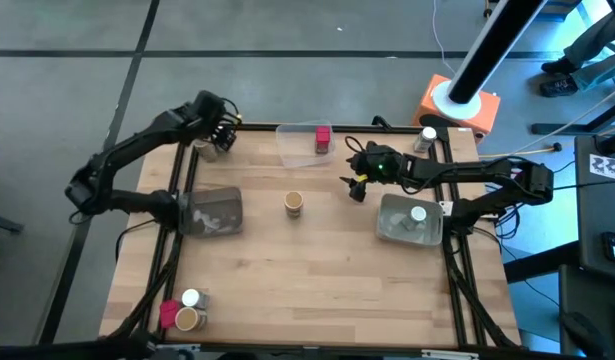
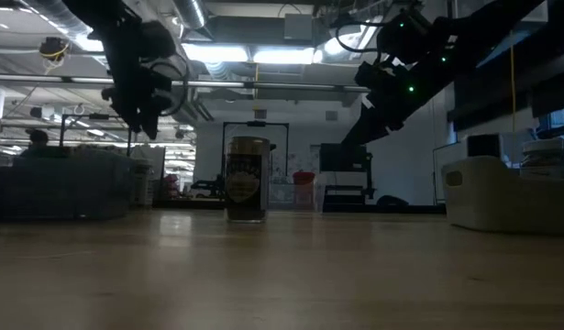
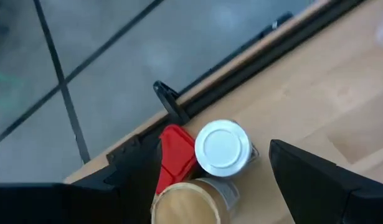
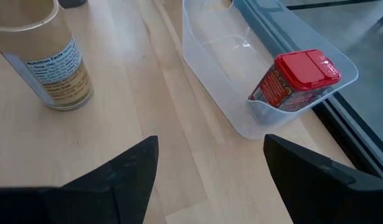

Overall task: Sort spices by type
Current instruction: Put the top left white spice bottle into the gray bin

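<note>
left claw (image 3: 210, 180): apart, above white-capped jar (image 3: 223, 148) | right claw (image 4: 207, 171): apart, near clear tray (image 4: 241, 74), apparently empty-handed

A red-lidded block (image 4: 295, 81) sits in a clear tray (image 4: 225, 59); a tan cylinder (image 4: 45, 59) stands on the pale wooden desk (image 4: 160, 143); a white-capped jar (image 3: 223, 148).
</note>
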Motion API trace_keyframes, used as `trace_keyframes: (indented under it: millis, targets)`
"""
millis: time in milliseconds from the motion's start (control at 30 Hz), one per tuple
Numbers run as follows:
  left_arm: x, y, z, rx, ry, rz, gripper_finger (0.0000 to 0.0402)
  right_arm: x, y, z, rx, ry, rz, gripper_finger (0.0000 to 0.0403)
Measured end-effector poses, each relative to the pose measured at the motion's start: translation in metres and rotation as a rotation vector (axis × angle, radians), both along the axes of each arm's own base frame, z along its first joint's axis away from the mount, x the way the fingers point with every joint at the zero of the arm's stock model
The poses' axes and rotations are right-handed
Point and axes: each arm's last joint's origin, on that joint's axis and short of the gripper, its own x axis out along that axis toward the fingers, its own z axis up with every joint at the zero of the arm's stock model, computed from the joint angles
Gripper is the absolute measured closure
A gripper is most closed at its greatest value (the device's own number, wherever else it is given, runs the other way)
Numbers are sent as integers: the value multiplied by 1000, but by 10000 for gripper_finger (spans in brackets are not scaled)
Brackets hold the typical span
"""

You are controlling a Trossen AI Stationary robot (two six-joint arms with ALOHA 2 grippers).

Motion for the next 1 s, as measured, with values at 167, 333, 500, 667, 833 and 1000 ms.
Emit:
trace_keyframes:
  millis: [167, 333, 500, 667, 833, 1000]
  targets:
    - [0, 12, -13, -85, -19, 10, 121, 0, 0, 0, 0, -1, 0, 114]
    - [2, 20, -12, -87, -37, 27, 121, 0, 0, 0, 0, -1, 0, 114]
    - [1, 27, -20, -142, -68, 24, 121, 0, 0, 0, 0, 0, 1, 114]
    - [-2, 36, -31, -182, -60, 67, 121, 0, 0, 0, 0, 1, 1, 114]
    - [0, 40, -40, -217, -47, 71, 121, 0, 0, 0, 2, 7, 1, 114]
    - [2, 45, -49, -249, -17, 64, 121, 0, 0, 0, 1, 6, 1, 114]
